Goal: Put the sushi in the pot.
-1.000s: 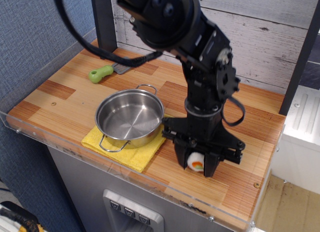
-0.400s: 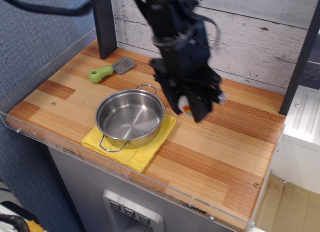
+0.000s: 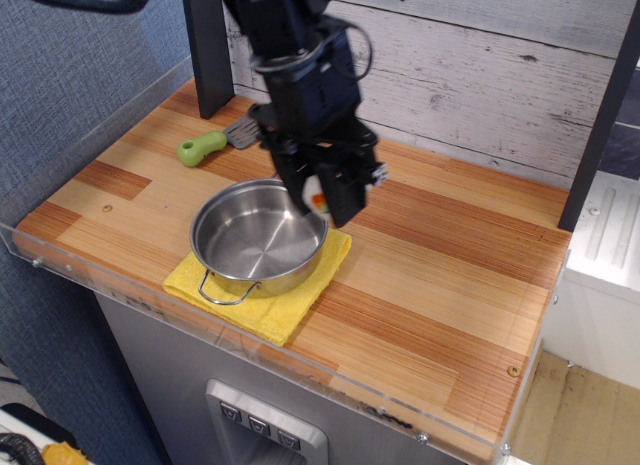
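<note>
The shiny steel pot [image 3: 250,243] with two wire loop handles sits on a yellow cloth [image 3: 262,290] near the table's front left. My black gripper [image 3: 322,201] hangs in the air over the pot's right rim, shut on the sushi [image 3: 319,201]. Only the sushi's white end with an orange-green centre shows between the black fingers. The pot is empty inside.
A spatula with a green handle [image 3: 203,145] lies at the back left, by a dark post [image 3: 208,47]. A clear plastic lip [image 3: 300,360] runs along the table's front edge. A white plank wall stands behind the table.
My gripper lifted the sushi from the table's front right, then carried it up and left. It now hangs over the pot's right rim.
</note>
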Robot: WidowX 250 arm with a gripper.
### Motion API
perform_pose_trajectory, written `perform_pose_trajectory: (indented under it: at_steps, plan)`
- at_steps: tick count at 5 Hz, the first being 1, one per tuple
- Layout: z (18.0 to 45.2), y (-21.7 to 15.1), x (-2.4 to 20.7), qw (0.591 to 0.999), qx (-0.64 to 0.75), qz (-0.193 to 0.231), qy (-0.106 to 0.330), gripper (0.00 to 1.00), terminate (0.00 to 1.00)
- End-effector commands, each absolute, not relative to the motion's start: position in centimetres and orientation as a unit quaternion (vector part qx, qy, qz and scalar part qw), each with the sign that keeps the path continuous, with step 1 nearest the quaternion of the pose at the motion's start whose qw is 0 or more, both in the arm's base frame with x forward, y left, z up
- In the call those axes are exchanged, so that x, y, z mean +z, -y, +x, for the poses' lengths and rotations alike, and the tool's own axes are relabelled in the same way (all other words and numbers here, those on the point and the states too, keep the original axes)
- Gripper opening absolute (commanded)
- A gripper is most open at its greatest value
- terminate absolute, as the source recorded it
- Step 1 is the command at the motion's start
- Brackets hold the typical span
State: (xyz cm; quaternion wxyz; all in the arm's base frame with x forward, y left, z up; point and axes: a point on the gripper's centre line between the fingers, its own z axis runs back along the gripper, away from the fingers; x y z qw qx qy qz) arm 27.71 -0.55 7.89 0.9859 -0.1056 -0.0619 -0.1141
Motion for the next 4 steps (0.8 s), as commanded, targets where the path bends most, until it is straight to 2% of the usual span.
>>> perform_pose_trajectory:
  at_steps: [1,4]
  plan:
    - [27.5,0.0,8.3,0.991,-0.114,-0.055,0.046,0.00,0.00]
    - [27.4,-1.8,6.5,0.995,-0.087,-0.056,0.013,0.00,0.00]
